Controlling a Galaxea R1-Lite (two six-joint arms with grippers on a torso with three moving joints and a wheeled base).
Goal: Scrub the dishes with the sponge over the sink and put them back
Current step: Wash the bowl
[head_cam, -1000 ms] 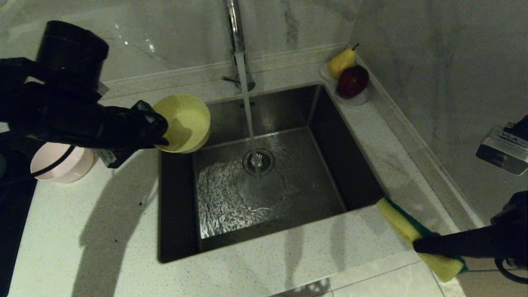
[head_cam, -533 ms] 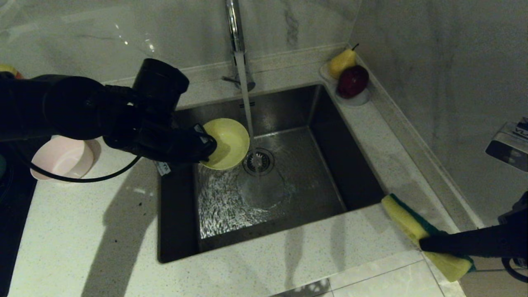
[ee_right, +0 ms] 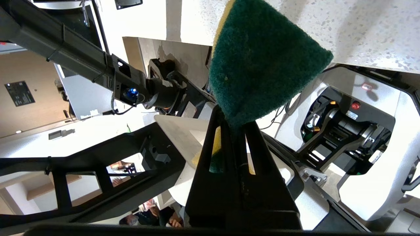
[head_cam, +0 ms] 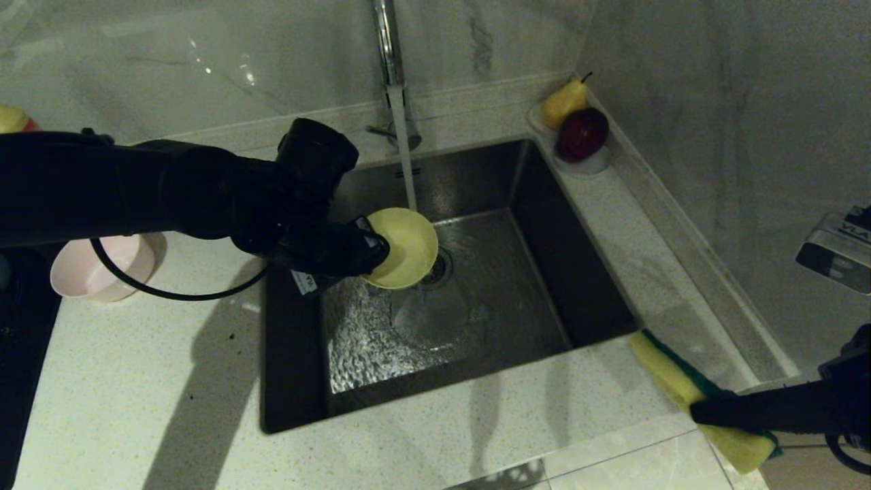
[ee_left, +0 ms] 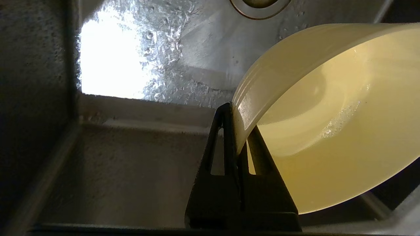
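Yellow bowl (head_cam: 407, 246) over sink (head_cam: 490, 286), tilted, under faucet (head_cam: 388, 47) stream, above drain. I have left end effector (head_cam: 371, 248) pinched on its rim. Right end effector (head_cam: 701, 410) clamps sponge (head_cam: 670, 374) over counter (head_cam: 170, 381) front right corner, beside sink. Pink bowl (head_cam: 92, 272) sits at counter left edge, well apart.

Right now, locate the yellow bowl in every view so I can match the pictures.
Head view: yellow bowl at picture centre, over the sink beneath the faucet stream, pinched by the left gripper.
Left wrist view: fills the right half, rim between the fingers.
Right wrist view: not in it.
Shared landmark: the drain strainer.
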